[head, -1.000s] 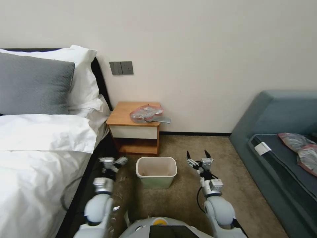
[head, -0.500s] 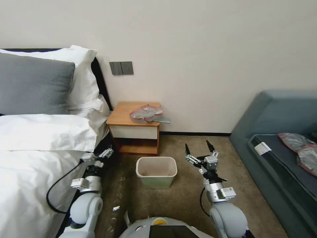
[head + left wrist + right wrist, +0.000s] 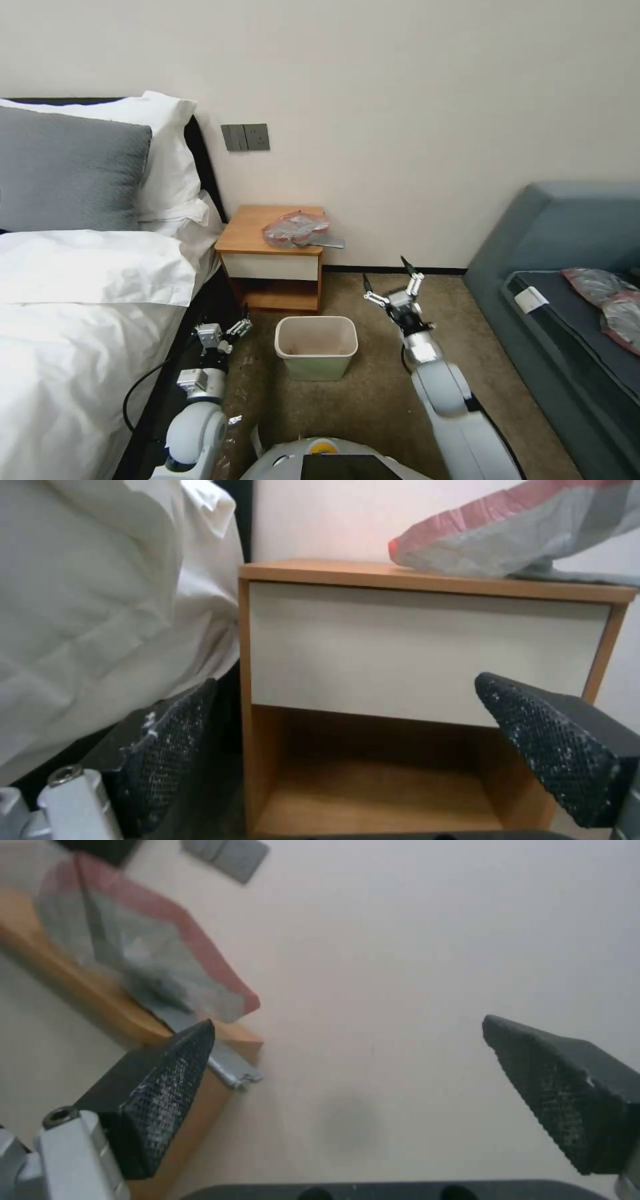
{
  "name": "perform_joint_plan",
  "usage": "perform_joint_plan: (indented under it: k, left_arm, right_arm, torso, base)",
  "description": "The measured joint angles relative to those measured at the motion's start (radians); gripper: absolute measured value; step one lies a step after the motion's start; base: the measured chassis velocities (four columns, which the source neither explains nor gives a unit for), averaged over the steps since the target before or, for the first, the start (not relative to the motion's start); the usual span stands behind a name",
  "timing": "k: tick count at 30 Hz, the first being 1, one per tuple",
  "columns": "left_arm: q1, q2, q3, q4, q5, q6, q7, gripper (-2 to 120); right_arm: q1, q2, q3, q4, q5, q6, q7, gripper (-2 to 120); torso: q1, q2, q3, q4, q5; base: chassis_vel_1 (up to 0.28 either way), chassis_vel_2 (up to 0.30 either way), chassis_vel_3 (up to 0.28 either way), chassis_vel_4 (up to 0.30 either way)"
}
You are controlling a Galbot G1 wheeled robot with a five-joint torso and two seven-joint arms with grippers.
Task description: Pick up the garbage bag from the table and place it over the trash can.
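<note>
Right arm is stretched forward and up, wrist tilted back, and the right gripper (image 3: 389, 281) has its two black fingers spread wide, nothing between them. Left arm is low on the robot's left side, elbow bent, cable looping off the forearm. Left gripper (image 3: 235, 322) is also wide apart and holding nothing, pointing forward.

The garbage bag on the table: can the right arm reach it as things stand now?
Probably yes. The right end effector is open in the air beside the table, and nothing stands between it and the garbage bag at that near edge.
</note>
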Motion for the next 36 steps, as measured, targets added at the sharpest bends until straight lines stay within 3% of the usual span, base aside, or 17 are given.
perform_joint_plan:
  k: [2, 7, 14, 25, 36]
  left_arm:
    - [-0.026, 0.010, 0.023, 0.008, 0.008, 0.002, -0.001, 99]
    - [-0.030, 0.010, 0.028, 0.008, 0.011, 0.006, -0.015, 99]
    - [-0.080, 0.010, 0.038, 0.034, -0.008, 0.029, -0.037, 99]
    - [-0.125, 0.009, 0.051, 0.063, -0.030, 0.045, -0.047, 99]
    - [-0.102, 0.005, 0.035, 0.065, -0.030, 0.041, -0.048, 99]
  right_arm:
    - [0.036, -0.043, 0.001, -0.028, -0.080, 0.006, -0.001, 100]
    - [0.142, -0.113, -0.028, -0.128, -0.193, 0.034, -0.016, 100]
    - [0.306, -0.156, -0.139, -0.288, -0.229, 0.048, -0.033, 100]
    - [0.589, -0.147, -0.286, -0.535, -0.314, 0.105, -0.049, 100]
    - [0.714, -0.088, -0.325, -0.709, -0.434, 0.168, -0.046, 100]
  torso:
    - [0.000, 0.000, 0.000, -0.0021, -0.0011]
    - [0.000, 0.000, 0.000, -0.0006, -0.0006]
    - [0.000, 0.000, 0.000, -0.0011, -0.0004]
    - [0.000, 0.000, 0.000, -0.0009, -0.0007]
    - [0.000, 0.000, 0.000, -0.0010, -0.0006]
  base:
    - [0.000, 0.000, 0.000, 0.000]
    - [0.000, 0.000, 0.000, 0.000]
    - [0.000, 0.000, 0.000, 0.000]
    - [0.000, 0.000, 0.000, 0.000]
    - [0.000, 0.000, 0.000, 0.000]
